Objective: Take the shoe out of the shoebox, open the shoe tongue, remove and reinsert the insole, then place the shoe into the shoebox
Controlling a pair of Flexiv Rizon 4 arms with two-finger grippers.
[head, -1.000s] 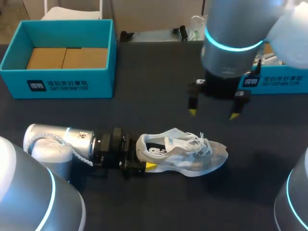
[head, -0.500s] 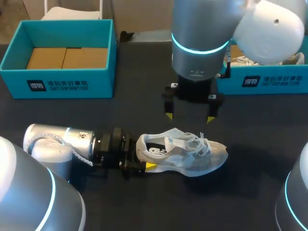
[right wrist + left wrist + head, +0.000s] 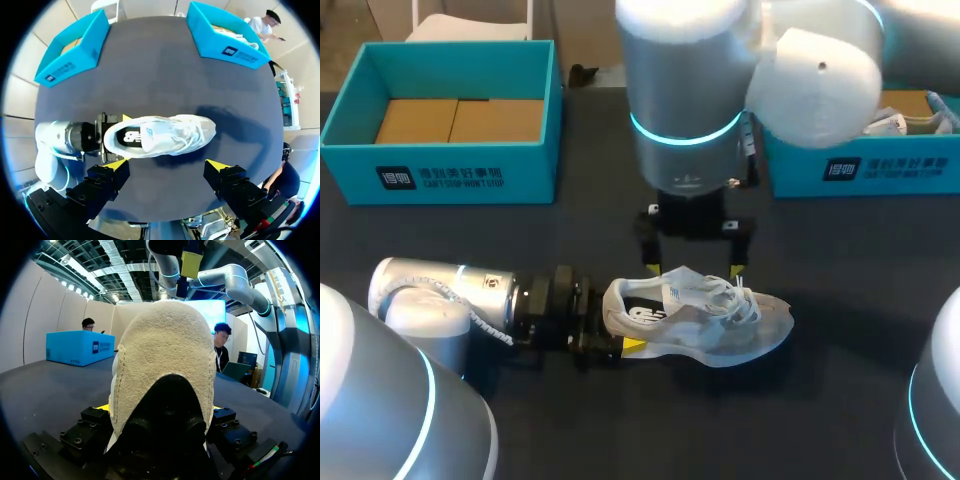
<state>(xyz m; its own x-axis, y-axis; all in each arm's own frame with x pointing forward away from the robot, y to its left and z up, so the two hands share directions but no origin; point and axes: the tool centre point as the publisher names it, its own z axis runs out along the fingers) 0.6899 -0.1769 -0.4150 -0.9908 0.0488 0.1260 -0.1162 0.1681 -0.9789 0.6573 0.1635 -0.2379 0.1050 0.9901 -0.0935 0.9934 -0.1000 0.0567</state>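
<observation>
A white mesh sneaker (image 3: 705,315) lies on its sole on the dark table, toe to the right, laces and tongue up. My left gripper (image 3: 618,328) comes in low from the left and is shut on the heel, one yellow fingertip (image 3: 633,345) showing at the near side. In the left wrist view the heel (image 3: 162,355) fills the space between the fingers of my left gripper (image 3: 159,410). My right gripper (image 3: 692,268) hangs open just above the tongue, pointing straight down. In the right wrist view the shoe (image 3: 160,136) lies ahead of my right gripper (image 3: 167,165), a little off its middle.
An open teal shoebox (image 3: 440,175) with cardboard inside stands at the back left. A second teal box (image 3: 880,170) with another shoe in it stands at the back right. In the right wrist view both boxes (image 3: 70,52) (image 3: 225,35) sit beyond the shoe.
My right arm has swung left from the back right and come down, so its open gripper now hangs just over the shoe's tongue. Left gripper and shoe have not moved.
</observation>
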